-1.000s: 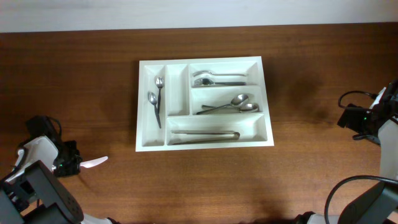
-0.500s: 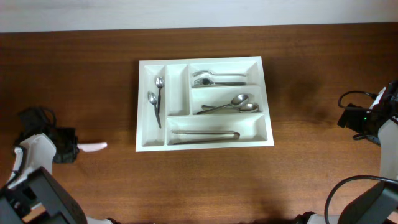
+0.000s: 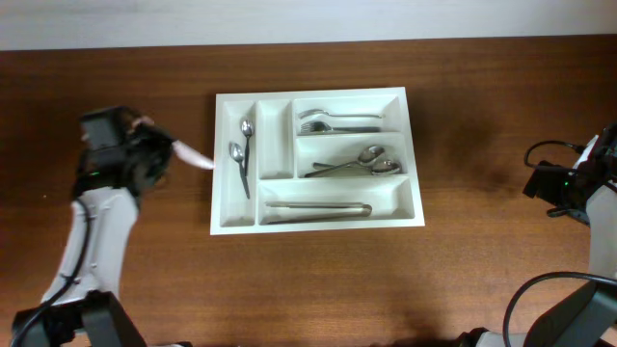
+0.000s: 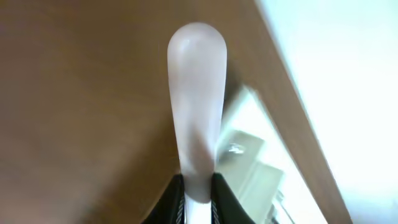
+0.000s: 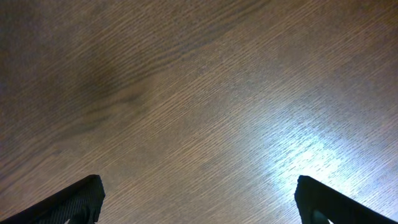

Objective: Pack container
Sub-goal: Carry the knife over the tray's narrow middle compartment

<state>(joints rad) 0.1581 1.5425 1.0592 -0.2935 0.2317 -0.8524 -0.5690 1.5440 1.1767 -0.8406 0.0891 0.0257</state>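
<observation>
Change from the earlier frames: the left arm has swung from the table's near-left corner up to the tray's left side. The right arm is unchanged.

The left gripper (image 3: 170, 151) now sits just beside the tray (image 3: 313, 94), with the wrist to the left and the fingers pointing right. Its jaws are closed narrowly on a white utensil (image 3: 194, 158). The utensil's free rounded end lies near the tray's left wall; contact cannot be determined.

The tray lies at the centre of the table (image 3: 482, 260) and holds cutlery (image 3: 342, 166).

The right gripper (image 5: 198, 202) hovers over bare wood at the right edge, jaws spread wide, holding nothing.
</observation>
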